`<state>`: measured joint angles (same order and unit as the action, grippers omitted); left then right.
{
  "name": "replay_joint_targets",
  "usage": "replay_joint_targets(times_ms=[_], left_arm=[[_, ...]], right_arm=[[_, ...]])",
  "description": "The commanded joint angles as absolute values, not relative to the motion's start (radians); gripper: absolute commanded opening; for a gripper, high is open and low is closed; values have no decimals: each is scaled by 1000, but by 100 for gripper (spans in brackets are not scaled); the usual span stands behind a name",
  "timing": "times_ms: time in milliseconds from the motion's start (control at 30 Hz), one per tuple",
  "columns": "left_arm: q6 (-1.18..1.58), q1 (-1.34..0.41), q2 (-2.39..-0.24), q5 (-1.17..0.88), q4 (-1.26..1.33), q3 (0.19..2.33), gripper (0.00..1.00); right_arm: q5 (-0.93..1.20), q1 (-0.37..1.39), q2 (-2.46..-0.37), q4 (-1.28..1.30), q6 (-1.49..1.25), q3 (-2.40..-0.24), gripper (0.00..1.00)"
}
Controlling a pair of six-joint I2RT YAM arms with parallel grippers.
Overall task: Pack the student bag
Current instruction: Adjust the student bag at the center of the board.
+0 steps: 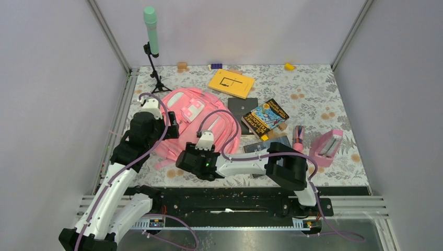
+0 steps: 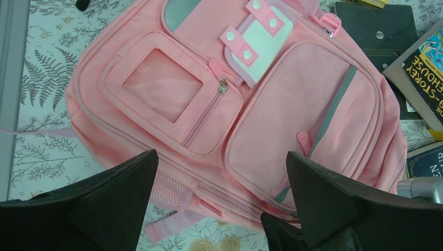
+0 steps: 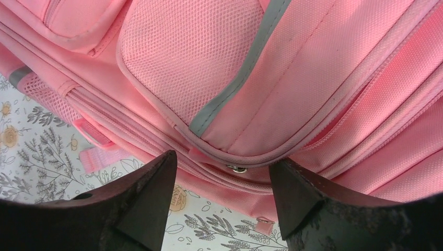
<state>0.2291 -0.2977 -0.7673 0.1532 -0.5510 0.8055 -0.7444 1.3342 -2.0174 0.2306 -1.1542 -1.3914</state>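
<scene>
The student bag (image 1: pixel 183 107), a large pink backpack, lies front side up on the floral table, left of centre. My left gripper (image 1: pixel 156 128) hovers over its near left edge. In the left wrist view the left gripper (image 2: pixel 220 153) is wide open above the mesh front pocket of the bag (image 2: pixel 292 104), holding nothing. My right gripper (image 1: pixel 194 157) is at the bag's near edge. The right wrist view shows the right gripper (image 3: pixel 222 157) open, close over the bag (image 3: pixel 313 78), with a metal zipper pull (image 3: pixel 237 168) lying just beyond the gap between the tips.
Right of the bag lie a yellow book (image 1: pixel 231 82), a dark flat pouch (image 1: pixel 243 107), a colourful book (image 1: pixel 265 117), a dark book (image 1: pixel 271 144), a pink pen (image 1: pixel 298 137) and a small pink pencil case (image 1: pixel 326 147). A green microphone (image 1: pixel 151 31) on a stand is at the back left.
</scene>
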Motion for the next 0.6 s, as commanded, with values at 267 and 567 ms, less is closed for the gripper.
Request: replay_joint_targets(times_ms=[267, 567], left_arm=[[235, -293, -747, 136, -525, 825, 99], [235, -293, -742, 133, -525, 822, 99]], right_arm=[[-863, 1291, -2149, 413, -1246, -1514, 68], [-884, 1286, -2115, 433, -1308, -1465, 28]])
